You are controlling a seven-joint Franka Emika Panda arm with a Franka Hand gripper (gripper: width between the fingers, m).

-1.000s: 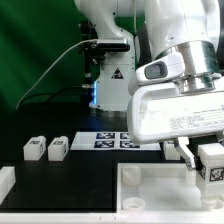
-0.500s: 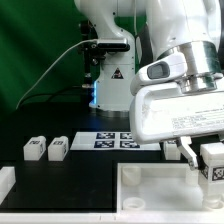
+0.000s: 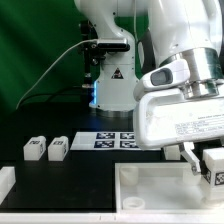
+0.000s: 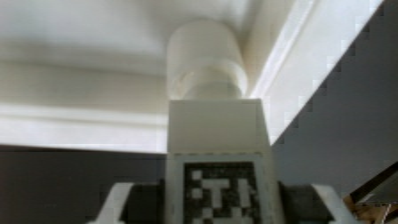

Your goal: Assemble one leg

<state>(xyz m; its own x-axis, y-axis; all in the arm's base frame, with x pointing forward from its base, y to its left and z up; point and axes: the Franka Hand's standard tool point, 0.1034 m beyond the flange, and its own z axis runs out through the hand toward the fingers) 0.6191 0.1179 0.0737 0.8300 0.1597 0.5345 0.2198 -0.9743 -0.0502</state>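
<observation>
Gripper (image 3: 205,162) first, since it fills the exterior view's right: it hangs low under the big white wrist of the arm (image 3: 180,70), its fingers clamped on the leg (image 3: 213,167), so it is closed around that one block. From the wrist view the gripper (image 4: 217,207) shows a pale finger on either side of the leg (image 4: 217,150), pressed against the block's flanks, the black-and-white tag facing the camera and a rounded white peg at the block's far end. Below it lies the tray (image 3: 150,192), the wide white panel with a raised rim, spread across the near part of the black table (image 3: 85,165). The held leg sits over the tray's corner at the exterior view's right, slightly tilted; the peg points at the tray (image 4: 71,90) close to its rim, but I cannot tell whether it touches. Behind the tray, the marker board (image 3: 112,140) lies flat on the table under the arm's base. Toward the exterior view's left, two other legs (image 3: 46,148) lie side by side on the table, just beside each other and well apart from the held one.
</observation>
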